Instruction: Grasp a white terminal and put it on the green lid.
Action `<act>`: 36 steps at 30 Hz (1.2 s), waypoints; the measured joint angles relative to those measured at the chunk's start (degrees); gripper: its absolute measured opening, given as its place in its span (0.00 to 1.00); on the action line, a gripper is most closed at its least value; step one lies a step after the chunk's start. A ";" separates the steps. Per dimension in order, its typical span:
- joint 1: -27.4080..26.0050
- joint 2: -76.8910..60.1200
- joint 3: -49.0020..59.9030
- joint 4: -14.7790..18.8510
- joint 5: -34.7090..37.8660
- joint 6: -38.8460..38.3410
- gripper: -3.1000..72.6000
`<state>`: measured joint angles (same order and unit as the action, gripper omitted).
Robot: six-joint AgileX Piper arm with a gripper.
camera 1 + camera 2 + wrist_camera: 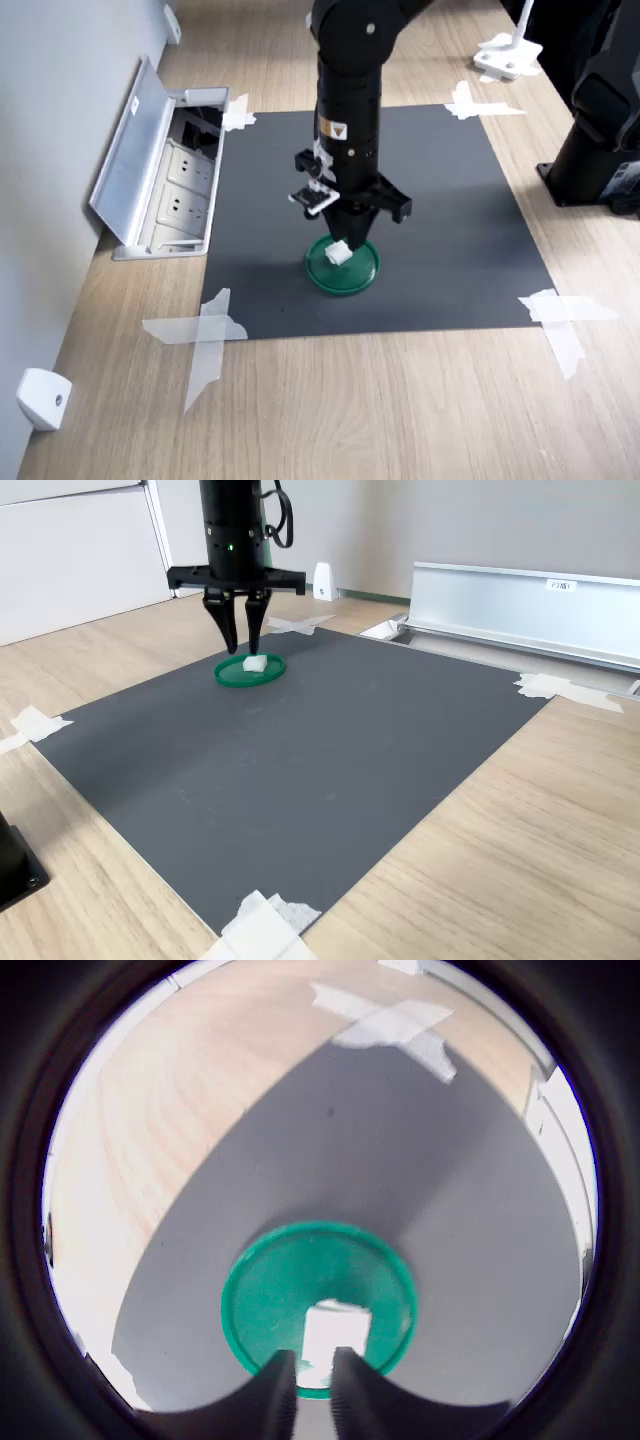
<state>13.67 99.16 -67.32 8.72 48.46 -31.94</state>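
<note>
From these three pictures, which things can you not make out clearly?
- Whether the gripper touches the tiny white plastic terminal on the round green lid: fingertips overlap it in the wrist view.
- Open socket box: its interior is too small and shadowed, first exterior view.
- Arm base: cut off everywhere.

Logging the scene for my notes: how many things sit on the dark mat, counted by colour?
White: 1, the small block
Green: 1, the round lid under the block
Total: 2, with the claw just above them

The white terminal (336, 1332) lies on the green lid (270, 1290). The gripper (315, 1385) fingertips sit apart, just beside it.
</note>
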 joint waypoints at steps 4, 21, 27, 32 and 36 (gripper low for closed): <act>0.00 -4.01 0.26 -0.21 -2.73 1.13 0.04; -1.54 -30.02 16.33 -24.58 -21.79 34.73 0.03; -8.09 -41.78 23.15 -34.88 -23.21 51.72 0.03; -12.24 -56.64 31.19 -37.82 -25.16 54.42 0.03; -12.99 -68.57 37.06 -37.89 -25.17 54.24 0.03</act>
<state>0.69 30.59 -30.27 -29.17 23.29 22.30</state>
